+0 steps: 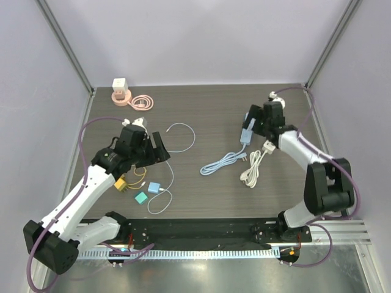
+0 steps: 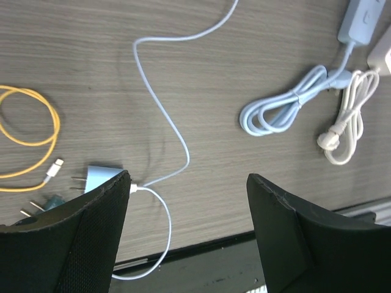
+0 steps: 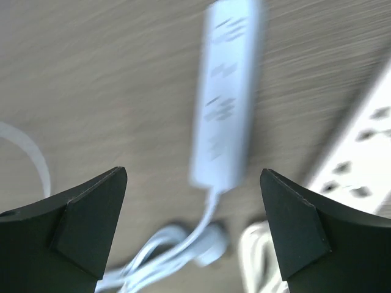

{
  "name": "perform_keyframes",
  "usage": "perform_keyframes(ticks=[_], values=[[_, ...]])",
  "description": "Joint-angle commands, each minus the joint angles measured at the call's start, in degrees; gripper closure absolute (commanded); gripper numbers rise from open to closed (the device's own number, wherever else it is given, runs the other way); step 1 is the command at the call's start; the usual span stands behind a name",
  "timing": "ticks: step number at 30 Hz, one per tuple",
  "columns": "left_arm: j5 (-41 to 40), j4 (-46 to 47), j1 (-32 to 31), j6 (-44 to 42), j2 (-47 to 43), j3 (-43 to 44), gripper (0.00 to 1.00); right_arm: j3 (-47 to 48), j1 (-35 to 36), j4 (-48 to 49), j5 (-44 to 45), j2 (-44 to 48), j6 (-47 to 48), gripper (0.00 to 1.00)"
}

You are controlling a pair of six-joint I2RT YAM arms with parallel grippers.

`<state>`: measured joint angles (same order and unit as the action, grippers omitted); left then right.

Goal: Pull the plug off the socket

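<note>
Light-blue power strip [image 1: 245, 135] lies on the table [image 1: 201, 116] at about 2 o'clock from its middle, just under the right gripper [image 1: 253, 123]. From overhead it is only a short pale bar half hidden by the fingers. The right wrist camera gives the long face of the strip [image 3: 223, 104]: slim, rounded, with groups of dark slots down it and its cord leaving the near end. That picture is blurred, so I cannot tell whether anything sits in a slot. A white power strip [image 3: 360, 165] lies at 3 o'clock of it, angled away.

The right gripper [image 3: 192, 177] stands wide open above the blue strip, with nothing between its fingers. The left gripper [image 1: 156, 146] hangs at 9 o'clock from the table's middle, its jaws well apart and empty.

Of the wrist cameras, only the left shows the small things clearly. Below the left gripper [image 2: 189, 180] a blue charger [image 2: 98, 177] has a thin white cable [image 2: 165, 116] running out of it. A teal plug [image 2: 52, 201] lies beside it at 8 o'clock, prongs showing, and a yellow cable [image 2: 30, 131] loops at 10 o'clock. Toward 2 o'clock in that view lie the strip's bundled blue cord [image 2: 287, 110] and a bundled white cord [image 2: 345, 122], side by side.
</note>
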<state>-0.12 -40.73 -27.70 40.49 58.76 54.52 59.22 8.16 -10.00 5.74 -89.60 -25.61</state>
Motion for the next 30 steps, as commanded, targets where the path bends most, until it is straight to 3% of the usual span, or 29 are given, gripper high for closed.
perform_keyframes(ticks=[1, 2, 6, 12, 21, 30], values=[[-4.8, -2.51, 0.37, 0.64, 2.4, 4.09, 0.23, -9.02, 7.02, 8.74, -3.09, 4.87, 0.38, 0.04], [-6.11, -2.77, 0.37, 0.73, 3.98, 5.58, 0.23, -10.43, 10.87, 13.38, -3.19, 4.88, 0.21, 0.04], [-4.21, -2.34, 3.69, 1.69, 9.68, 9.98, 0.25, -11.41, 17.65, 17.2, -5.73, -0.12, -0.15, 0.04], [-0.14, -2.78, 10.9, 2.58, 20.15, 18.68, 0.29, -15.45, 21.54, 31.26, -18.48, -6.89, -7.0, 0.0], [-3.48, 7.68, 18.82, 7.14, 30.44, 21.67, 0.33, -14.84, 23.3, 31.01, -17.26, -8.66, -7.18, 0.0], [-13.57, 8.04, 19.27, 7.67, 44.4, 34.5, 0.31, -15.1, 23.3, 30.3, -15.05, -6.46, -6.74, 0.0]])
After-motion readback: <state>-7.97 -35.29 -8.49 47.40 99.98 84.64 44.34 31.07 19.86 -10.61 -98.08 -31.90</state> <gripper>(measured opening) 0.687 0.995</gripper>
